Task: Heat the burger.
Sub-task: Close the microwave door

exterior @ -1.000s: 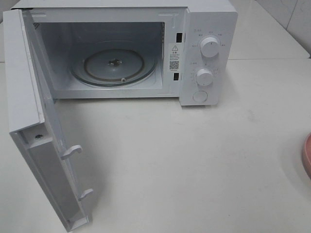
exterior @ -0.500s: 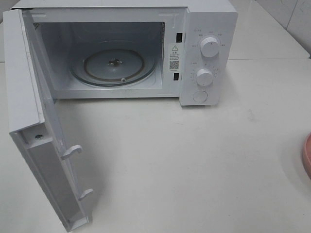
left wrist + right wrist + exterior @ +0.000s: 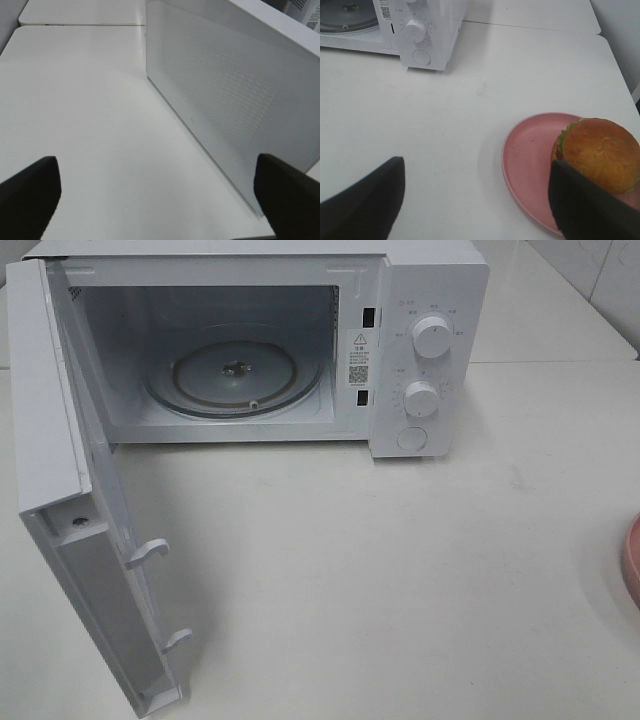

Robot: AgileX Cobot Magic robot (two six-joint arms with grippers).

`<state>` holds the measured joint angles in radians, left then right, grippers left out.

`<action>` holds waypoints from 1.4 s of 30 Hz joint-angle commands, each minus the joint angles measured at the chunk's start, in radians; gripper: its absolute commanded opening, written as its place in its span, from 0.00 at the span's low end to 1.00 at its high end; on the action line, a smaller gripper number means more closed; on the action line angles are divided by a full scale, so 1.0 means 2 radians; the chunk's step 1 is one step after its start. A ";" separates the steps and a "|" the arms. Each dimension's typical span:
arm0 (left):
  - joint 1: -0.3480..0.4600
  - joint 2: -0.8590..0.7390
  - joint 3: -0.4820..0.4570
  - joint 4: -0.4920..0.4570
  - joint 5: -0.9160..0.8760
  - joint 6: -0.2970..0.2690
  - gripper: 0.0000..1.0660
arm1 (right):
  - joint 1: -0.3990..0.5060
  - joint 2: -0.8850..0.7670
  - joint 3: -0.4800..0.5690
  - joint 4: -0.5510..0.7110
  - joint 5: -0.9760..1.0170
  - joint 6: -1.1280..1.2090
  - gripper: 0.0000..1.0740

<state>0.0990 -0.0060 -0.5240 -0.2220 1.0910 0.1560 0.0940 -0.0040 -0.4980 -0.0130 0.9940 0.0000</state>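
Grippers first, as I read them from my station. Left gripper (image 3: 157, 200): jaws spread wide, nothing between them, only bare table (image 3: 400, 570) under the gap. One dark fingertip (image 3: 30, 192) sits well away from the other, which lies close to the perforated outer face of the microwave door (image 3: 235, 105); I cannot tell whether it touches.

Right gripper (image 3: 475, 200): jaws also wide apart and holding nothing. One finger (image 3: 365, 200) hangs over bare white surface; the other overlaps the near side of the burger (image 3: 600, 152) in the wrist view, and I cannot tell contact from mere overlap.

Burger: upright, glossy brown bun on top, green lettuce frill at its edge, resting on the pink plate (image 3: 530, 160), toward one side of it.

Pink plate: at the right edge of the table, only a sliver of its rim visible in the high view, well apart from the microwave.

Microwave (image 3: 430, 280): white, at the back edge of the table, left of centre. Door swung fully open toward the front left corner. Glass turntable (image 3: 235, 375) inside, bare. Two round knobs (image 3: 432, 337) on the right panel, a round button (image 3: 412, 438) under them.
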 commanded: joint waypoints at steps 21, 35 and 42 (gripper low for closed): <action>-0.001 0.045 -0.016 -0.001 -0.058 -0.006 0.73 | -0.004 -0.013 0.000 0.000 0.000 0.000 0.71; -0.001 0.140 0.064 -0.016 -0.256 0.004 0.00 | -0.004 -0.013 0.000 0.000 0.000 0.000 0.71; -0.001 0.192 0.115 -0.031 -0.390 0.044 0.00 | -0.004 -0.013 0.000 0.000 0.000 0.000 0.71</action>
<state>0.0990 0.3760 -0.2990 -0.2700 0.3560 0.2290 0.0940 -0.0040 -0.4980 -0.0130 0.9940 0.0000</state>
